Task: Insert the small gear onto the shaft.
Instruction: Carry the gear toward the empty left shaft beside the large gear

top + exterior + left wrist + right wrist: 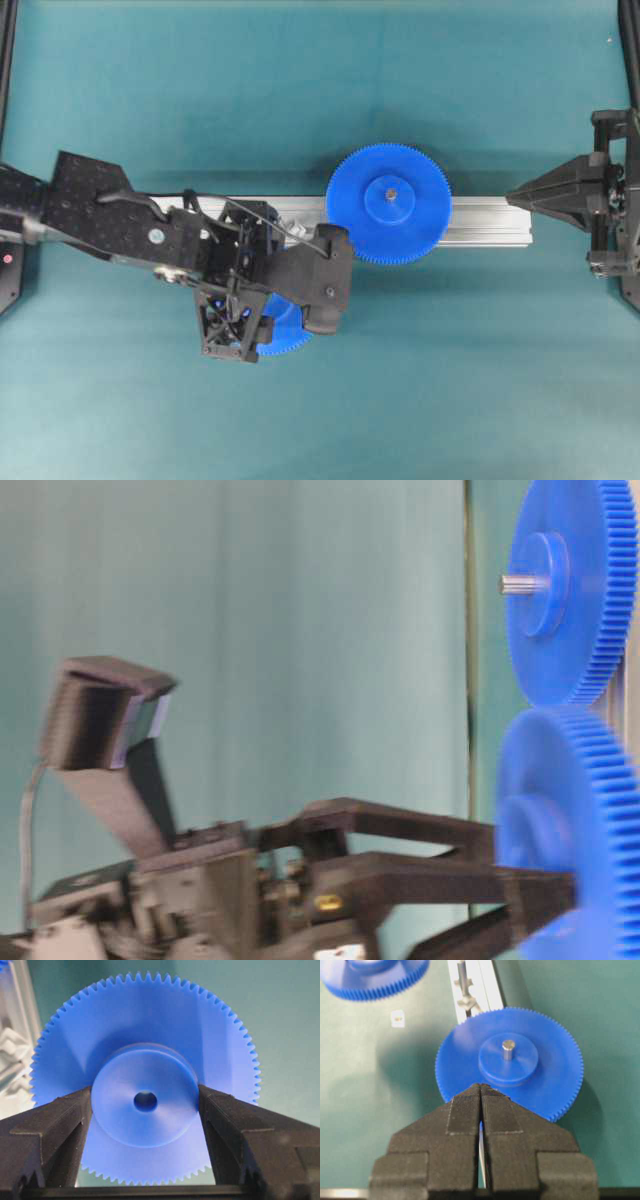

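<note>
Overhead view first: left end effector [272, 325] covers most of the small gear [285, 335], just below the aluminium rail [490, 222] on the teal worktop [450, 380]; larger gear [389, 203] already sits on the rail. We judge insertion not yet done.

Table-level: blurry, the two gears nearly touch.

Left wrist: fingers [60, 1120] clamp the small gear's hub, hole unfilled.

Right wrist: right end effector [481, 1091] closed, empty, parked near the larger gear. Shaft [462, 980] stands bare on the rail; white tag [397, 1018] lies clear.
</note>
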Action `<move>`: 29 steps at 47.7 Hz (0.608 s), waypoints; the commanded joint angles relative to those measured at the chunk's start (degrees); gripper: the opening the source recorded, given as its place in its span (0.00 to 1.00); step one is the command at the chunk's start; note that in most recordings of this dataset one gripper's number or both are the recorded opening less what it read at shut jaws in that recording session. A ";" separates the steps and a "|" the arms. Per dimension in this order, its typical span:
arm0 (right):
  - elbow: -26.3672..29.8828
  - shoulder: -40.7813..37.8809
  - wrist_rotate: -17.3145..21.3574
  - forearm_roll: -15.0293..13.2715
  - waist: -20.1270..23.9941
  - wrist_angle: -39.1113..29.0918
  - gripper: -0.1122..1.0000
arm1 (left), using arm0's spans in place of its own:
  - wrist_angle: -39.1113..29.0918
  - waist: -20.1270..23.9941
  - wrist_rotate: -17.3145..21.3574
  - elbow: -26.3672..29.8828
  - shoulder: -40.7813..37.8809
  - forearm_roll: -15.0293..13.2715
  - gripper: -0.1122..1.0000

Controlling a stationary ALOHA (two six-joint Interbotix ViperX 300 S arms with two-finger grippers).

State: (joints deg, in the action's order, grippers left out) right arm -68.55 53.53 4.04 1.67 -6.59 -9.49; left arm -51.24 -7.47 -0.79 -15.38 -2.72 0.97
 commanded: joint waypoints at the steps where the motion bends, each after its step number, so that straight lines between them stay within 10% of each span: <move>1: 0.53 -0.35 0.44 0.09 -0.18 0.35 0.11 | -1.67 0.79 0.09 2.37 2.72 0.18 0.73; 29: 0.62 -0.35 0.44 0.09 -0.09 0.26 0.11 | -10.28 5.19 0.18 8.70 4.92 0.35 0.73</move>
State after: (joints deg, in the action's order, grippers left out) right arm -68.55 53.53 3.96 1.67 -6.59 -9.49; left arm -61.26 -2.72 -0.70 -8.96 0.00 1.14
